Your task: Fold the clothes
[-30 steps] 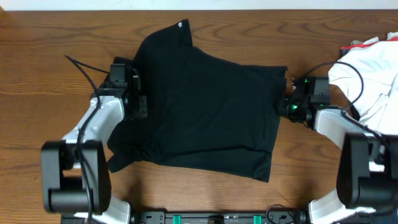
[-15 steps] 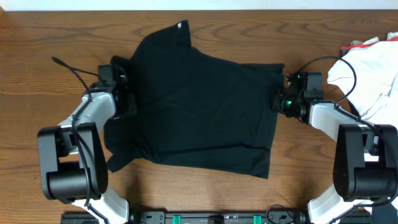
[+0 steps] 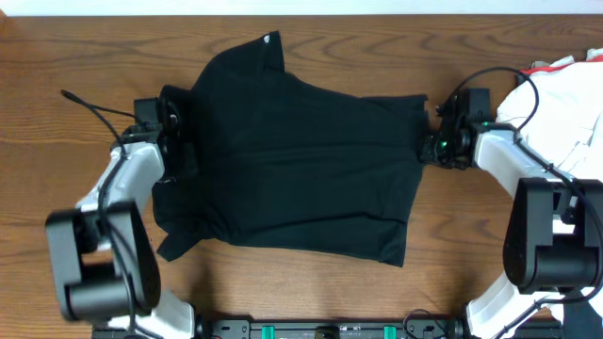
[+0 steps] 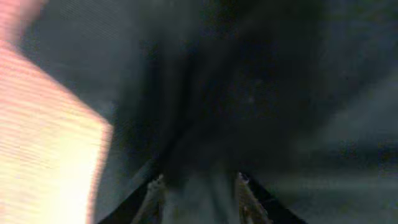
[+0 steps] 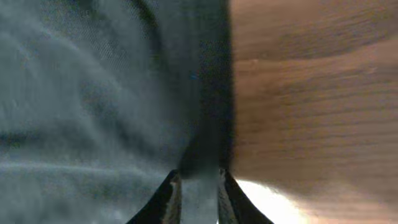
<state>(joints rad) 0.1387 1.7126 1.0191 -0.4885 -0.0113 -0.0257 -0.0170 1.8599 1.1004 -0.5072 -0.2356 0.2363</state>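
Black shirt (image 3: pixel 301 160) spread across the middle of the wooden table (image 3: pixel 57 56), doubled over into a rough, slanted rectangle. Top corner with a small pale label (image 3: pixel 273 38) reaching toward the far edge, lower hem slanting toward the near edge, a loose flap poking out at the near left. Left gripper (image 3: pixel 175 141) pressed against the shirt's left edge, fingertips lost in the dark cloth from above. In the left wrist view, only the tips of two fingers (image 4: pixel 155 190) visible at the bottom, black cloth bunched between and ahead of them, all blurred; impossible to tell whether clamped on the cloth or let go. Right gripper (image 3: pixel 430 143) at the shirt's right edge, near the upper right corner of the fold. In the right wrist view, two fingers (image 5: pixel 169 194) close together with the shirt's folded edge running straight between them, bare wood to the right of that edge; cannot tell here either whether pinching the edge or slack around it. Heap of white cloth (image 3: pixel 565 104) at the right edge of the table, toward the far right corner, apart from the shirt, just beyond the right arm.
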